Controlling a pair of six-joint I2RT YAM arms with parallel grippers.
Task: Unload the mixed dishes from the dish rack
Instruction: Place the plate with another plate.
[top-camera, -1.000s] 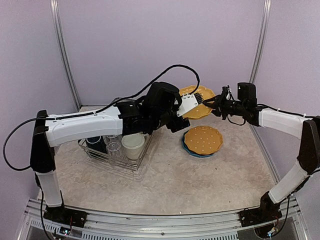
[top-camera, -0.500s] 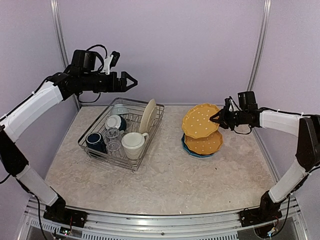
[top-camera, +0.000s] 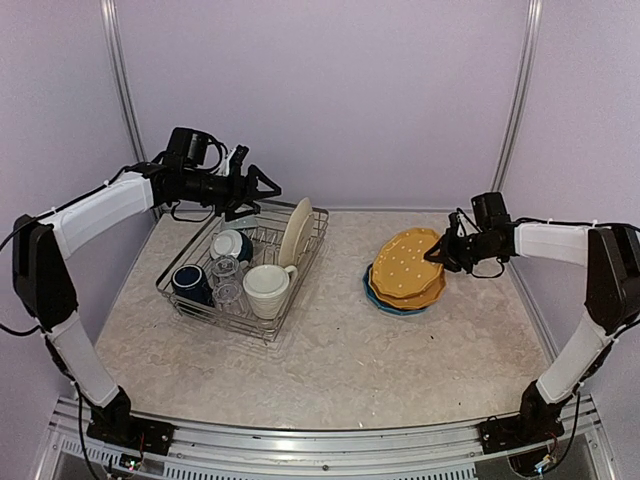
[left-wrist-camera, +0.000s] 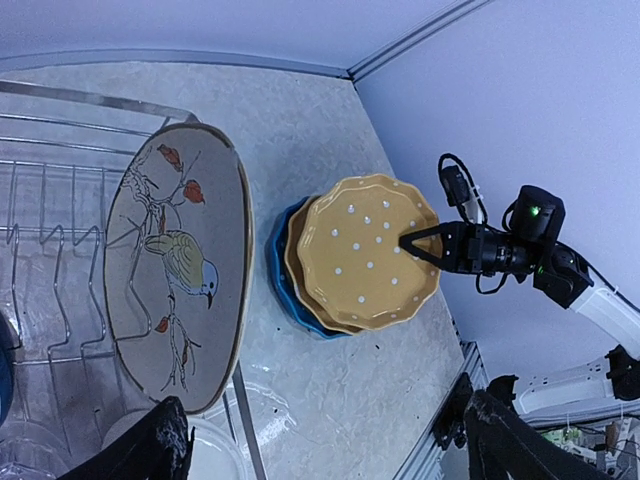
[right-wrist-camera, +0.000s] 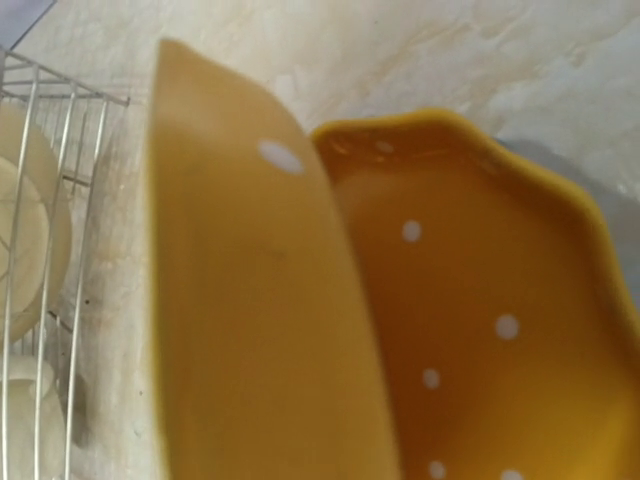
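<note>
The silver wire dish rack (top-camera: 205, 312) stands at the left and holds an upright cream floral plate (top-camera: 296, 232), a large cream mug (top-camera: 266, 290), a navy mug (top-camera: 190, 283), a clear glass (top-camera: 226, 270) and a bowl (top-camera: 232, 243). My left gripper (top-camera: 268, 192) is open and empty, raised above the rack's back edge. My right gripper (top-camera: 432, 254) is shut on the rim of a yellow dotted plate (top-camera: 405, 262), held tilted just over a second yellow plate (right-wrist-camera: 480, 330) that lies on a blue plate (left-wrist-camera: 280, 270). The left wrist view shows the floral plate (left-wrist-camera: 175, 270) and the held plate (left-wrist-camera: 370, 250).
The plate stack sits right of centre on the marbled table (top-camera: 330, 370). Metal frame posts (top-camera: 130, 130) stand at the back corners against the purple walls. The rack's wires (right-wrist-camera: 50, 150) show at the left of the right wrist view.
My left arm has let go of the yellow plate, swung back from the middle to above the rack and come down a little. My right gripper has lowered the plate toward the stack.
</note>
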